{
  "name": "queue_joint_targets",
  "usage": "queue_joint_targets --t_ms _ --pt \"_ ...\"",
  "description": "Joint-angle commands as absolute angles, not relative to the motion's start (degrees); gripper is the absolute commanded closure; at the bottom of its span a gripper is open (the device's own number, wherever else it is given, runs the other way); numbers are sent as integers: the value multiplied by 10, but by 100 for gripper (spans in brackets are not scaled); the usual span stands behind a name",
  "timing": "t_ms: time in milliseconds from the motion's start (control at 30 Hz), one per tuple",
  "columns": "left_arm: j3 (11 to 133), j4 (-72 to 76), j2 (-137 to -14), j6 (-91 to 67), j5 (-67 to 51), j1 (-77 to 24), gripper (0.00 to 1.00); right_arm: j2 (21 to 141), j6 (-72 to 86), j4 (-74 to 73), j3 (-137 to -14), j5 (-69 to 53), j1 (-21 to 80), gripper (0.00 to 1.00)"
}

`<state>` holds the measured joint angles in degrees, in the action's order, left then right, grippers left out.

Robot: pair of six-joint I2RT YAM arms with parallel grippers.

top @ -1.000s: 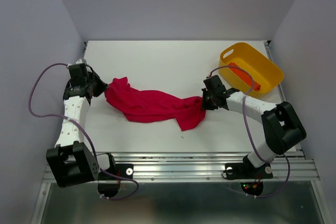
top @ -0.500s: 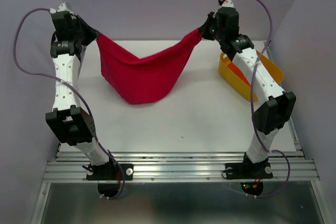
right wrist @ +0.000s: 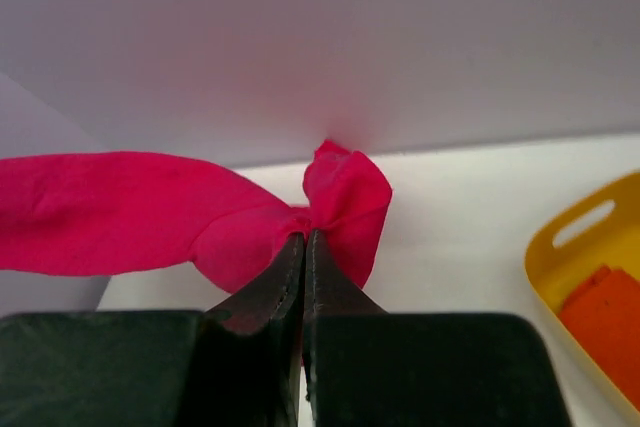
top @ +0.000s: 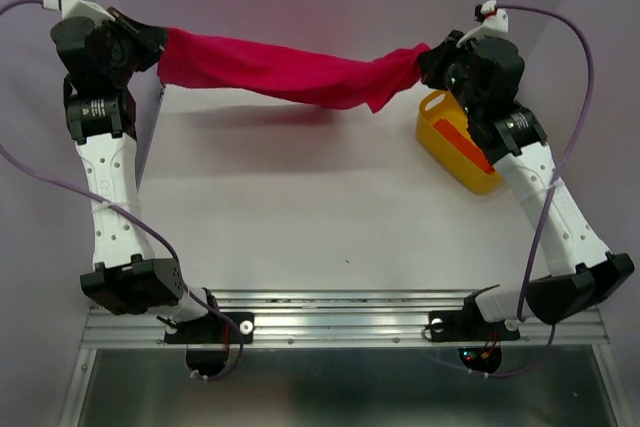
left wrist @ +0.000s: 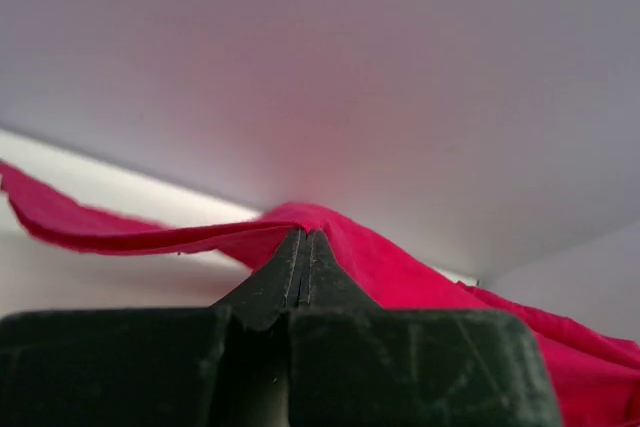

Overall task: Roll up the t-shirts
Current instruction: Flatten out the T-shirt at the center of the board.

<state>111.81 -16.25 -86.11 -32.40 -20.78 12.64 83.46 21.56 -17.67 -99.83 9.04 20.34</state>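
We hold the red t-shirt (top: pixel 290 75) stretched in the air above the tabletop (top: pixel 320 217), running from ten o'clock to two o'clock. We judge this lets it hang open, ready to be laid flat for rolling. Our left fingers (left wrist: pixel 285 282) pinch tight on one end of it, and our right fingers (right wrist: pixel 280 279) on the other. The orange t-shirt (right wrist: pixel 608 312) lies in the yellow tub (right wrist: pixel 548 267) near three o'clock.

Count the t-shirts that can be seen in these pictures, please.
2. The crimson t-shirt is held stretched in the air. The orange-red one lies rolled in the yellow tub. The tub's inside shows only partly, so more may be hidden.
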Motion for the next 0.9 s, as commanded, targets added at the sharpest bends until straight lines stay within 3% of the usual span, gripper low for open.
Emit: queue_joint_targets --t_ms 0,100,200,233,267,300,333,433,633,867 --pt "971 -127 -801 -306 -223 129 100 751 216 -159 -875 93 206 99" --pt "806 -104 -753 -298 -212 130 100 693 249 -184 -751 70 206 98" --pt "669 -105 -740 -294 -207 129 100 663 289 -205 -626 23 206 86" --pt "628 -112 -742 -299 -199 129 95 652 309 -215 -567 14 206 67" --pt "613 -121 -750 -299 -197 129 89 647 320 -225 -542 10 206 55" --pt "602 -132 -756 -298 -193 129 77 643 329 -233 -519 11 206 55" --pt "598 -142 -760 -294 -180 129 45 632 344 -247 -499 15 206 37" --pt "605 -178 -771 -276 -139 129 13 611 355 -270 -460 47 206 32" --pt "605 -206 -767 -260 -70 122 15 628 333 -285 -501 72 206 32" --pt "566 -238 -767 -265 30 52 30 669 326 -259 -510 31 206 33"
